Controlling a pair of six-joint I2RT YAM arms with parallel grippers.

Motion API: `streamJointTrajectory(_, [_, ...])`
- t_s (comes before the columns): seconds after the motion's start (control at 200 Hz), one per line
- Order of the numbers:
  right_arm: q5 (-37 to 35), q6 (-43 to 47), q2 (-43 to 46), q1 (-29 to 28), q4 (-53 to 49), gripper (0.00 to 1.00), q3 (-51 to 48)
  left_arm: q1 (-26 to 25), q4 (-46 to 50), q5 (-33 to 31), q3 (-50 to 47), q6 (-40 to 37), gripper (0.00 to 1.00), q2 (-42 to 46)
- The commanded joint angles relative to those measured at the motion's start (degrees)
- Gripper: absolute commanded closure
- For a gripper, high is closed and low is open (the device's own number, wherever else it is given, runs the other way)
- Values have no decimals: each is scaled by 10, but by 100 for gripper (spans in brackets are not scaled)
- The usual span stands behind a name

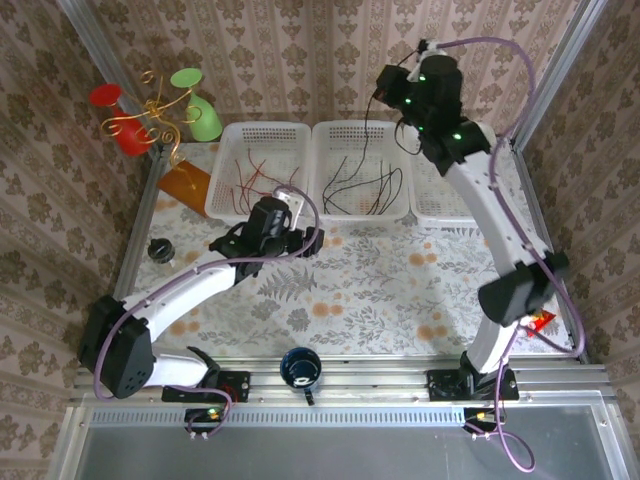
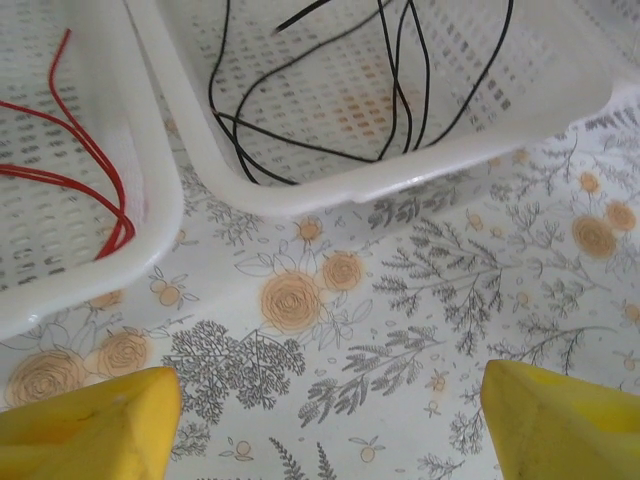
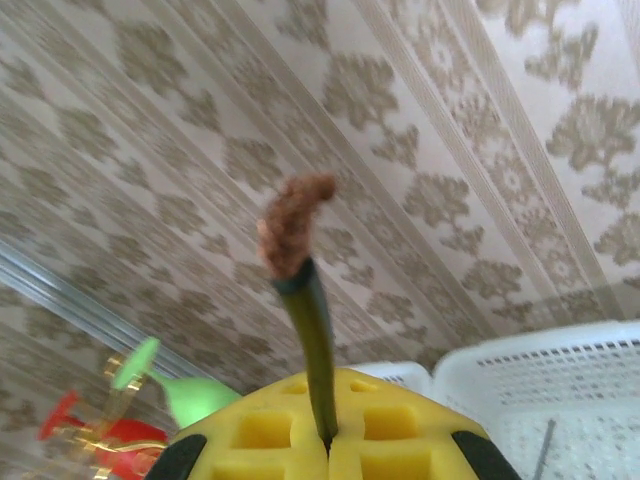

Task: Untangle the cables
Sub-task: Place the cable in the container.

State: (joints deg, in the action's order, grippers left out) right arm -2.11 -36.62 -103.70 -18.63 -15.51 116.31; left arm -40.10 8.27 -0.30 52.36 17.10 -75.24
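Red cables lie in the left white basket. Black cables lie in the middle white basket. My left gripper hangs open over the flowered tablecloth just in front of these two baskets, nothing between its yellow fingers. My right gripper is raised high above the baskets and shut on one black cable. That cable's frayed copper end sticks out past the pads, and the rest trails down toward the middle basket.
A third white basket stands at the right, partly behind the right arm. A blue mug sits at the near edge. A small black object lies at the left. A gold stand with red and green ornaments fills the back left corner.
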Motion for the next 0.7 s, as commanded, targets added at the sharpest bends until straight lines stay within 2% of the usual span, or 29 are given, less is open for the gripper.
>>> streamJointTrajectory(0.0, [-12,47,-85,-4,-60,100,50,-1,-36,-17,-13,24,20,29])
streamJointTrajectory(0.145, [-14,113,-234,-20,-196,100,134,-1,-35,-18,-18,30,21,39])
streamJointTrajectory(0.255, [-27,136,-310,-29,-267,100,160,-1,-36,-22,-27,33,21,50])
streamJointTrajectory(0.59, [-36,164,-390,-44,-340,100,160,-1,-19,-22,-37,31,21,59])
streamJointTrajectory(0.66, [-37,166,-377,-42,-339,85,158,-1,-17,-21,-37,33,21,60])
streamJointTrajectory(0.695, [-37,168,-367,-43,-336,71,158,-1,-17,-21,-38,34,21,60])
